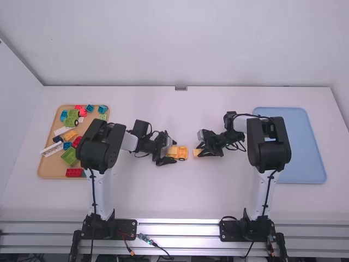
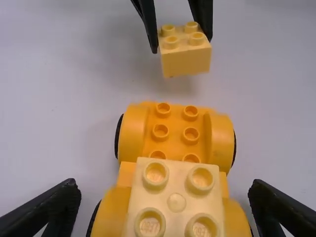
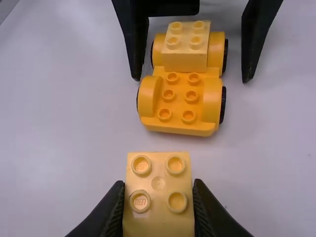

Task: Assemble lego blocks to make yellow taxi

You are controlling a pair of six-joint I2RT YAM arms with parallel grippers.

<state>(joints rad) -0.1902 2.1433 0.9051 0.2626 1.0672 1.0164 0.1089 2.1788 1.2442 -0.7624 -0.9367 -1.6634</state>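
Note:
The orange car base [image 1: 182, 153] with wheels stands mid-table, a light yellow block [image 1: 172, 151] on its left end. Around that end, my left gripper [image 1: 170, 152] is open, fingers on either side without touching. In the left wrist view the left gripper [image 2: 165, 207] spans the car base [image 2: 176, 133] and the mounted block [image 2: 174, 197]. Just right of the car, my right gripper [image 1: 198, 152] holds a second light yellow block [image 1: 197, 153]. The right wrist view has the right gripper [image 3: 158, 197] shut on this block [image 3: 158, 197], apart from the car base [image 3: 180, 103].
A wooden tray [image 1: 48, 170] at the far left holds several coloured blocks and wheeled pieces. On the right lies a light blue tray [image 1: 305, 147], partly under the right arm.

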